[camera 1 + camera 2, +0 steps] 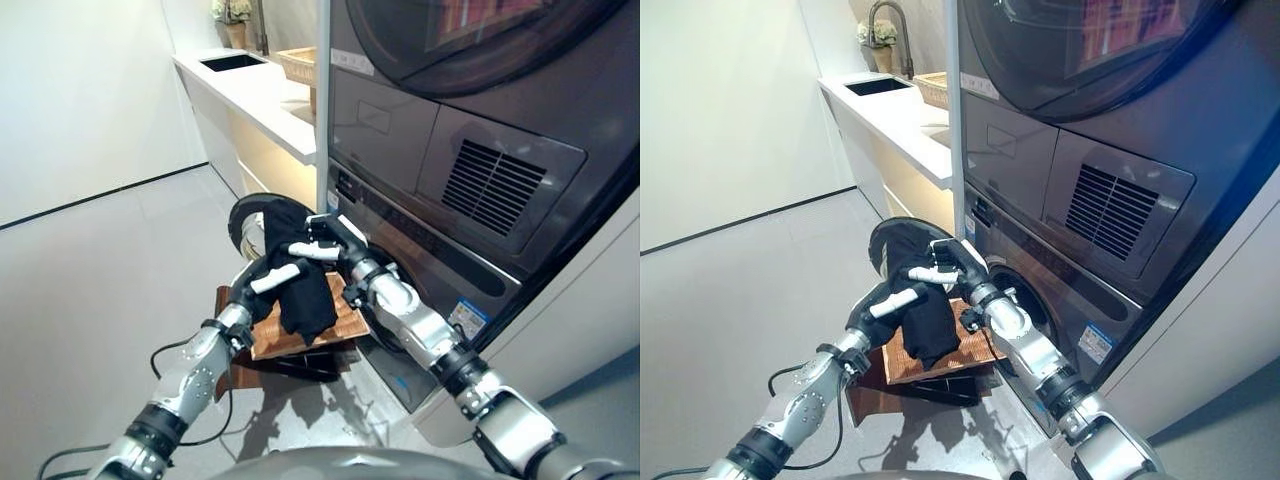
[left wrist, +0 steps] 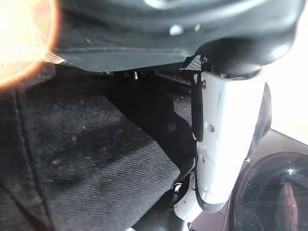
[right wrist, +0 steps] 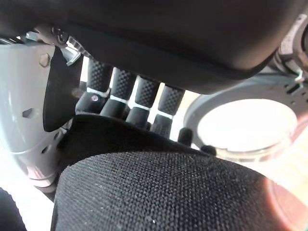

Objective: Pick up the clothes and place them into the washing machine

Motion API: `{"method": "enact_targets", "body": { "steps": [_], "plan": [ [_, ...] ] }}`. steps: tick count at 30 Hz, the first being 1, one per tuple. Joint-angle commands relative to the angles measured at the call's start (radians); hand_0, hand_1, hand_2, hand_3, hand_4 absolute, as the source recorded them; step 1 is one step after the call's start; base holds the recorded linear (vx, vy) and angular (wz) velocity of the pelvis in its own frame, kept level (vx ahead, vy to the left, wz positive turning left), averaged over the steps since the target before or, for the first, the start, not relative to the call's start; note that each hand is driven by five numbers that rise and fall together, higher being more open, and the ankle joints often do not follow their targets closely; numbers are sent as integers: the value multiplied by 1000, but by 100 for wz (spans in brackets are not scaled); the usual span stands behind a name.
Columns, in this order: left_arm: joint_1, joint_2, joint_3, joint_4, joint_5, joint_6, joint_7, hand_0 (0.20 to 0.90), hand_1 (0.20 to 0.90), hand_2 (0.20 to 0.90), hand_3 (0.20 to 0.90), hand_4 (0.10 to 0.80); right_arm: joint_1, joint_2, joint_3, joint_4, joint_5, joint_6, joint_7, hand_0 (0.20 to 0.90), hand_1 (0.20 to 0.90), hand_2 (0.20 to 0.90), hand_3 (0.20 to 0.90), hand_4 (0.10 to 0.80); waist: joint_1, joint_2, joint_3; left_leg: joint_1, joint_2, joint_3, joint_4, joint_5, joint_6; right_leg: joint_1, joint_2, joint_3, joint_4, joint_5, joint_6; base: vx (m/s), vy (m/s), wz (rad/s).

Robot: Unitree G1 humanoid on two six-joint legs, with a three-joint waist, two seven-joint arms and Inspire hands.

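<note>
A black garment (image 1: 305,300) hangs between both hands above the shallow wicker basket (image 1: 345,322), just in front of the washing machine's lower drum opening (image 1: 392,268). My left hand (image 1: 272,279) rests open against the garment from the left, its white-covered thumb (image 2: 221,144) pressed on the dark cloth (image 2: 86,159). My right hand (image 1: 322,250) holds the garment's upper part, with its fingers (image 3: 139,96) curled over the black fabric (image 3: 159,192). The machine's round door (image 1: 243,215) stands open behind the hands.
The basket rests on a low dark brown box (image 1: 245,377). A second machine (image 1: 480,60) is stacked above the washer. A white counter (image 1: 255,95) with a sink and another wicker basket (image 1: 300,62) runs along the back. Pale floor (image 1: 90,300) lies to the left.
</note>
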Motion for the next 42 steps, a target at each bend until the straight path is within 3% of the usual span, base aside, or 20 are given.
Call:
{"method": "enact_targets", "body": {
  "steps": [1, 32, 34, 35, 42],
  "plan": [
    [-45, 24, -57, -141, -20, -56, -105, 900, 900, 900, 900, 800, -258, 110, -5, 29, 58, -109, 13, 200, 200, 200, 200, 300, 7, -30, -105, -26, 74, -46, 32, -56, -109, -48, -34, 5, 35, -62, 32, 0, 0, 0],
    [-36, 21, -82, -178, -37, -60, -101, 900, 900, 900, 900, 800, -353, 125, -5, 54, 97, -120, 7, 200, 200, 200, 200, 300, 12, -36, -105, -27, 74, -50, 33, -57, -107, -51, -27, 12, 37, -65, 26, 0, 0, 0],
    [-37, 18, -79, -179, -36, -63, -98, 483, 483, 483, 483, 502, -348, 125, -4, 49, 97, -119, 8, 200, 200, 200, 200, 300, 11, -36, -104, -28, 74, -50, 34, -58, -107, -51, -27, 12, 37, -65, 26, 0, 0, 0],
    [-37, 16, -78, -179, -35, -64, -95, 200, 200, 200, 200, 300, -345, 126, -3, 48, 98, -118, 8, 200, 200, 200, 200, 300, 10, -36, -104, -28, 74, -50, 34, -58, -106, -51, -28, 12, 37, -66, 25, 0, 0, 0],
    [-31, 13, -71, -181, -35, -69, -90, 200, 200, 200, 200, 300, -341, 124, -4, 42, 99, -119, 8, 200, 200, 200, 200, 300, 13, -37, -105, -29, 73, -52, 34, -58, -105, -50, -28, 14, 36, -65, 26, 0, 0, 0]
  ]
}}
